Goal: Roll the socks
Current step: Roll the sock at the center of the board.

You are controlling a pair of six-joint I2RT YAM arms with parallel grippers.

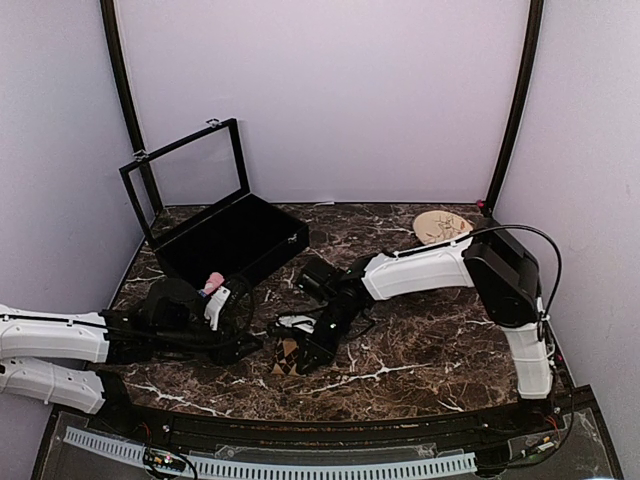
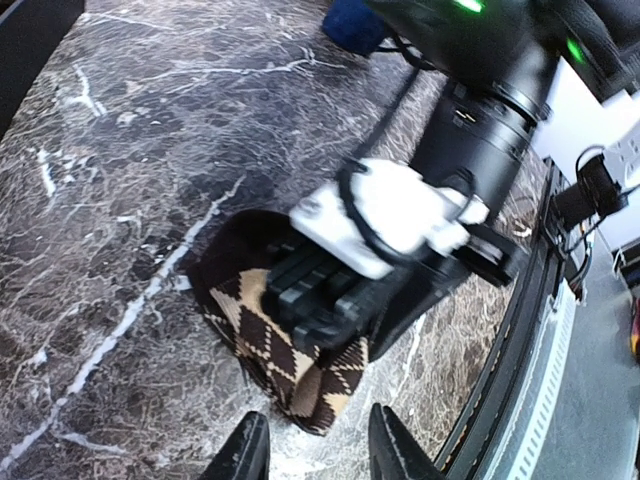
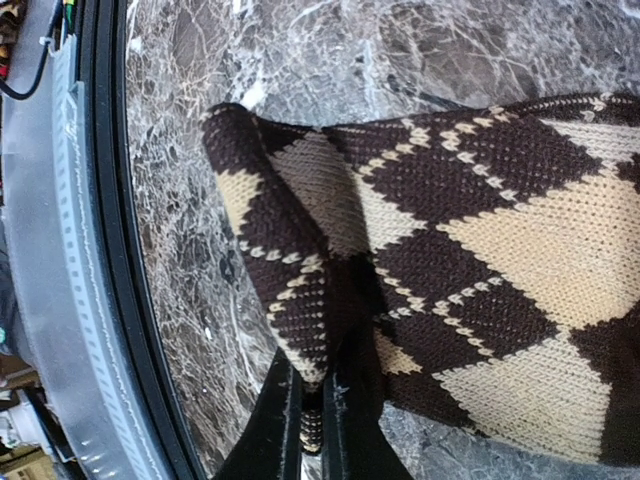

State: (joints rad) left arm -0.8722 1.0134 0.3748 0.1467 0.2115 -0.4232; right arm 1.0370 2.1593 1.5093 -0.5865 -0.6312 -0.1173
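Observation:
A brown and tan argyle sock (image 1: 286, 357) lies bunched on the dark marble table near the front middle. My right gripper (image 1: 308, 350) is shut on a fold of the sock (image 3: 320, 300); its fingers (image 3: 290, 430) pinch the knit edge. In the left wrist view the right gripper (image 2: 330, 300) covers the top of the sock (image 2: 290, 370). My left gripper (image 2: 312, 455) is open and empty, its fingertips just short of the sock's near edge. In the top view the left gripper (image 1: 245, 345) sits just left of the sock.
An open black case (image 1: 232, 238) with a raised lid stands at the back left, a pink item (image 1: 213, 281) by its front. A tan round object (image 1: 441, 226) lies at the back right. The table's black front rail (image 3: 105, 250) runs close to the sock.

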